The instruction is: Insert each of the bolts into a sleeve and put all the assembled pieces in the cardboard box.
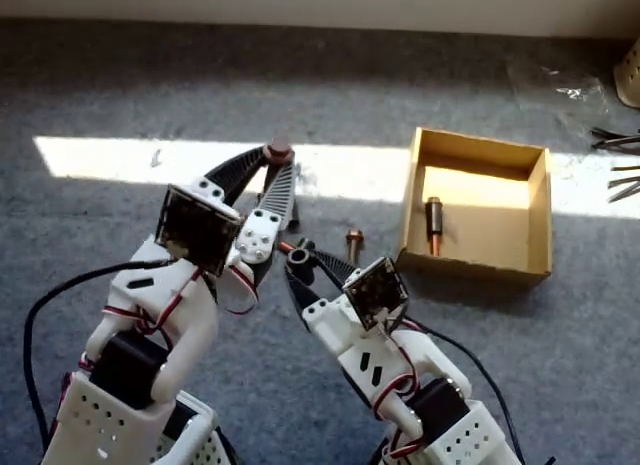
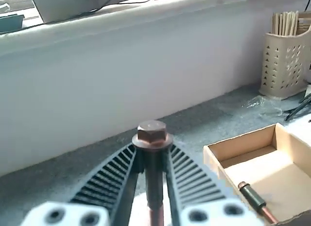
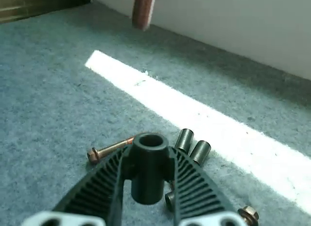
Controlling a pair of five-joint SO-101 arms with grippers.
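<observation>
My left gripper (image 1: 274,168) is shut on a copper bolt (image 2: 152,134), held upright with its hex head above the fingertips. My right gripper (image 1: 298,253) is shut on a dark sleeve (image 3: 147,161), open end up, low over the carpet. The bolt's shaft (image 3: 144,10) hangs farther off, above the sleeve's level. The cardboard box (image 1: 536,217) sits to the right with one assembled piece (image 1: 434,225) inside. On the carpet beyond the right gripper lie a loose bolt (image 3: 109,149), three sleeves (image 3: 191,145) and another bolt (image 3: 248,214). A bolt (image 1: 354,243) lies near the box.
A white wall (image 2: 146,75) borders the grey carpet at the back. A slotted holder with sticks (image 2: 286,60) stands at the far right, and some dark tools (image 1: 617,140) lie beyond the box. A sunlit strip (image 1: 120,155) crosses the carpet.
</observation>
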